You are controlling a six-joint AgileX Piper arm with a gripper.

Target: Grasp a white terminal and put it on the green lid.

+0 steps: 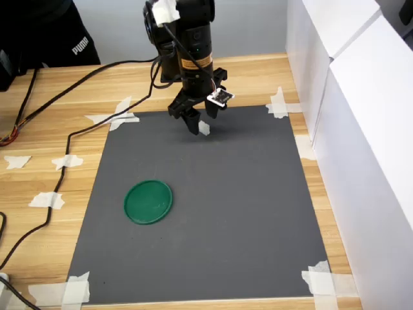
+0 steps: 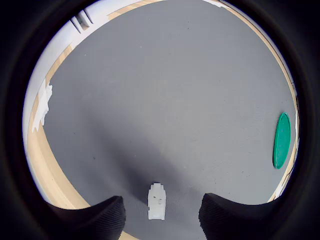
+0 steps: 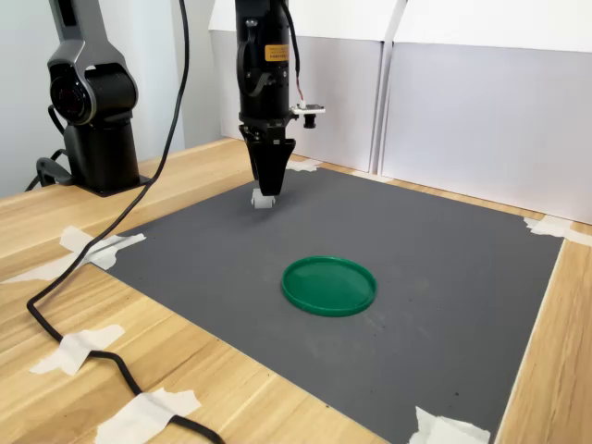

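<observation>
A light wooden tabletop is carrying a large dark-grey rectangular mat, which is taped down at its corners with white masking-tape strips. A black robot arm is standing over the mat's far edge, its black two-fingered gripper pointing straight down with the jaws spread apart. A flat round dark-green plastic lid is lying on the mat, well apart from the gripper. The tiny white blocky plastic terminal is resting on the mat between the two open fingertips in the wrist view, touching neither.
</observation>
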